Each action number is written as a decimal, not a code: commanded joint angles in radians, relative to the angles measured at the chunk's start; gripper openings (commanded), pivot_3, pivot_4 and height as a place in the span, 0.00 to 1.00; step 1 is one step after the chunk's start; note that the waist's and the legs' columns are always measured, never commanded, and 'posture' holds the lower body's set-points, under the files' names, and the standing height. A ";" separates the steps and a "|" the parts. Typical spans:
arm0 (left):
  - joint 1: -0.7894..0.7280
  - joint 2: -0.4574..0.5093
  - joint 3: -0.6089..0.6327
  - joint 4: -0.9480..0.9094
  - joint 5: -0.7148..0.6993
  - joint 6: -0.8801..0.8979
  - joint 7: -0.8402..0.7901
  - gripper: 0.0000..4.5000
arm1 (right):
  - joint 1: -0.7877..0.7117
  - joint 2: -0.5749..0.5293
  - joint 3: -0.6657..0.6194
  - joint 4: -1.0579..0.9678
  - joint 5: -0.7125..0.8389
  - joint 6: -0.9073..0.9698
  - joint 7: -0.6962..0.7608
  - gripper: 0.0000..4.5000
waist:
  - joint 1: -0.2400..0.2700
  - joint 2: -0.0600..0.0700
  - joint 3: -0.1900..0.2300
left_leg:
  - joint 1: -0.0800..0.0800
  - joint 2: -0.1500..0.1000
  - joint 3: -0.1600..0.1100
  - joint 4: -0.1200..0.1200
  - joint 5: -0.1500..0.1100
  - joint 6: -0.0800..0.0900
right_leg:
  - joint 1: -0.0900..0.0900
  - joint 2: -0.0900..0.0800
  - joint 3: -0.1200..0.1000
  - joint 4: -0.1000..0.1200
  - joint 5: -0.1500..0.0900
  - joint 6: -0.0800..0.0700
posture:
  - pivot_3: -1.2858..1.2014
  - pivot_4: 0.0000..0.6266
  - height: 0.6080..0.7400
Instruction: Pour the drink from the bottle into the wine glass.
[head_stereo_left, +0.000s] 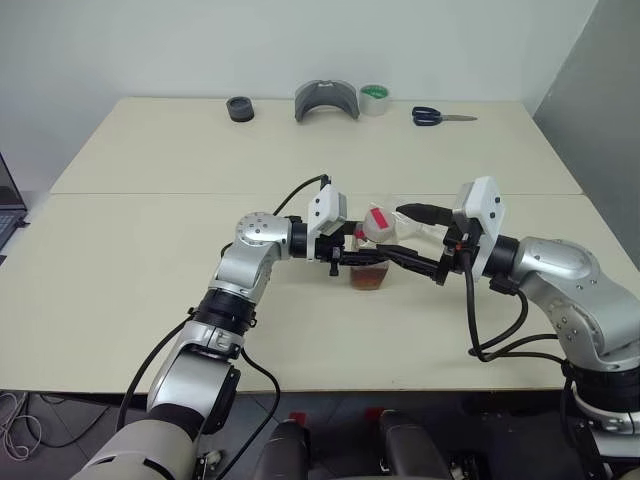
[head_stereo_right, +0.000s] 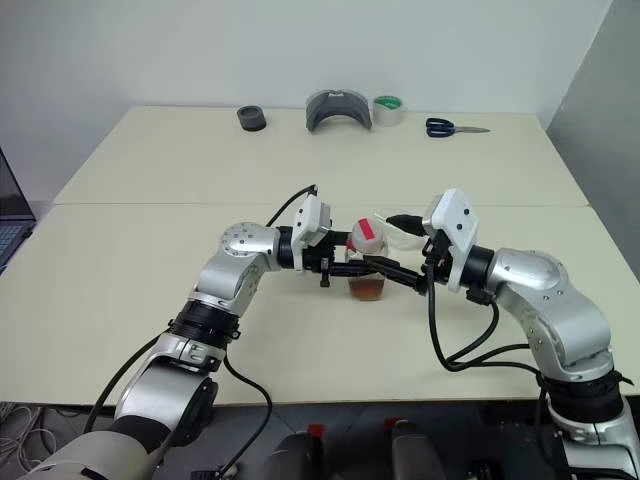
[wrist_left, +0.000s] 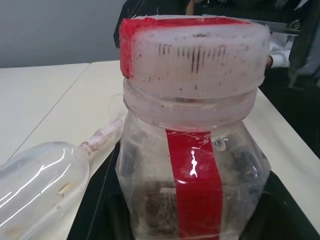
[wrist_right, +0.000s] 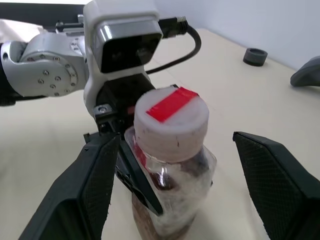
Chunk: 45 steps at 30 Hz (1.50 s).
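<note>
The bottle is upright near the table's middle, clear plastic with a whitish cap that has a red strip across its top and down the side. The drink, reddish-brown, fills its lower part. My left gripper is shut on the bottle's body from the left. From the right, my right gripper is open, one finger on each side of the cap and neither touching it. The wine glass lies on its side on the table just beyond the bottle.
Along the table's far edge are a black ring, a grey curved piece, a roll of tape and blue-handled scissors. A laptop sits at the far left.
</note>
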 joint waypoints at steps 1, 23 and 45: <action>-0.024 -0.004 0.026 -0.046 -0.038 0.011 -0.013 0.40 | -0.007 0.048 0.015 -0.072 -0.026 0.003 -0.105 0.85 | 0.000 0.000 0.000 | 0.000 0.000 0.000 0.000 0.000 0.000 | 0.000 0.000 0.000 0.000 0.000 0.000 | 0.52 0.24 1.00; -0.024 0.006 0.024 -0.040 -0.030 0.006 -0.028 0.40 | -0.009 0.045 0.009 -0.047 -0.077 0.012 -0.166 0.85 | 0.001 0.000 0.000 | 0.000 -0.001 0.000 0.000 0.000 0.000 | 0.000 0.000 0.000 0.000 0.000 0.000 | 0.52 0.24 1.00; -0.018 0.013 0.020 -0.043 -0.025 -0.001 -0.033 0.40 | 0.028 0.028 -0.048 -0.075 -0.016 0.045 -0.181 0.85 | 0.001 0.000 0.000 | 0.000 -0.001 0.000 0.000 0.000 0.000 | 0.000 0.000 0.000 0.000 0.000 0.000 | 0.52 0.24 1.00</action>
